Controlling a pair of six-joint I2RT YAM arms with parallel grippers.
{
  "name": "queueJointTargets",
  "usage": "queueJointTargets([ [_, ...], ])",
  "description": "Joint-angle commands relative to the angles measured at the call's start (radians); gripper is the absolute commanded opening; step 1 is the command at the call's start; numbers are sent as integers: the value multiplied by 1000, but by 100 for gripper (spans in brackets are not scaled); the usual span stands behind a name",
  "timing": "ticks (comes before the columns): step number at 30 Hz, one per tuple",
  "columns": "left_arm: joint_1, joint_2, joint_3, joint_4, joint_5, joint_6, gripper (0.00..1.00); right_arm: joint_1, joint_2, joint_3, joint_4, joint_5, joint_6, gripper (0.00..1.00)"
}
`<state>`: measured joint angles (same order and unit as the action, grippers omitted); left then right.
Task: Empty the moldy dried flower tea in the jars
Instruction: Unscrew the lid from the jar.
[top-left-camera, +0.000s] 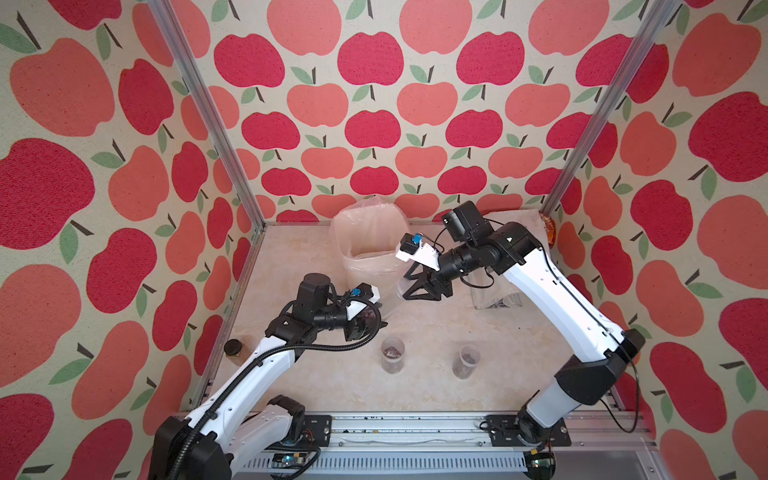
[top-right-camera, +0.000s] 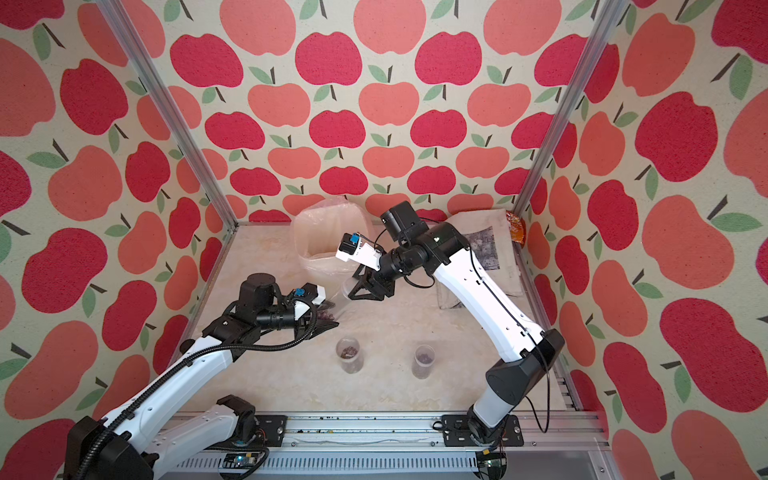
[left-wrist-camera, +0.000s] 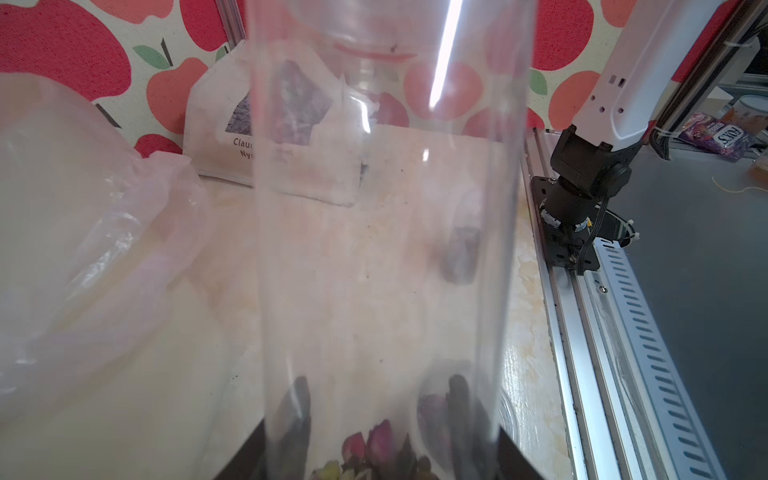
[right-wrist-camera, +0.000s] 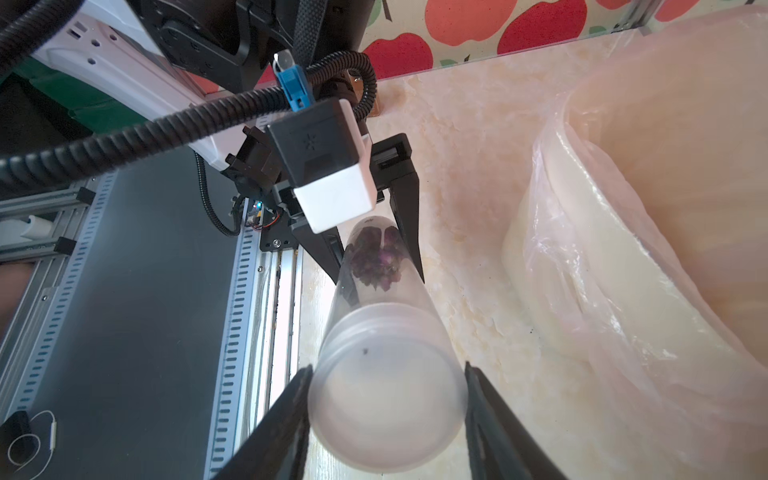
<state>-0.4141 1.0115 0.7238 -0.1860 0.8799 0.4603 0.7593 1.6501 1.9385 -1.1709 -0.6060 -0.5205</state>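
Apple-print walls box in a pale marbled bench. Left fingers pinch the base end of a clear jar held tilted in the air in front of the lined bin, with the moldy dried flower tea bunched at that end. Right fingers clamp the lid. A second jar and third jar stand upright nearer the front. The right arm covers part of a printed sheet, and behind the left arm sits what may be a dark-capped bottle.

Left arm and right arm reach inward; left end effector clamped, right end effector opposite, fingers partway apart, gripping.
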Motion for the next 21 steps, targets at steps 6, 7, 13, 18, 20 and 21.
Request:
queueJointTargets([
  [6, -18, -17, 28, 22, -134, 26, 12, -22, -20, 34, 84, 84, 197, 86],
  [7, -24, -22, 26, 24, -187, 38, 13, -34, -45, 27, 132, 87, 306, 89],
  [13, -53, -36, 23, 25, -342, 92, 12, -96, -175, -143, 305, 91, 797, 97],
  [18, -85, -54, 3, 65, -406, 121, 12, -99, -169, -199, 274, 71, 904, 99],
  [20, -88, -54, 1, 69, -409, 122, 13, -93, -160, -216, 273, 53, 914, 99],
  [21, -91, -51, 3, 68, -409, 120, 13, -88, -157, -227, 282, 41, 918, 99],
])
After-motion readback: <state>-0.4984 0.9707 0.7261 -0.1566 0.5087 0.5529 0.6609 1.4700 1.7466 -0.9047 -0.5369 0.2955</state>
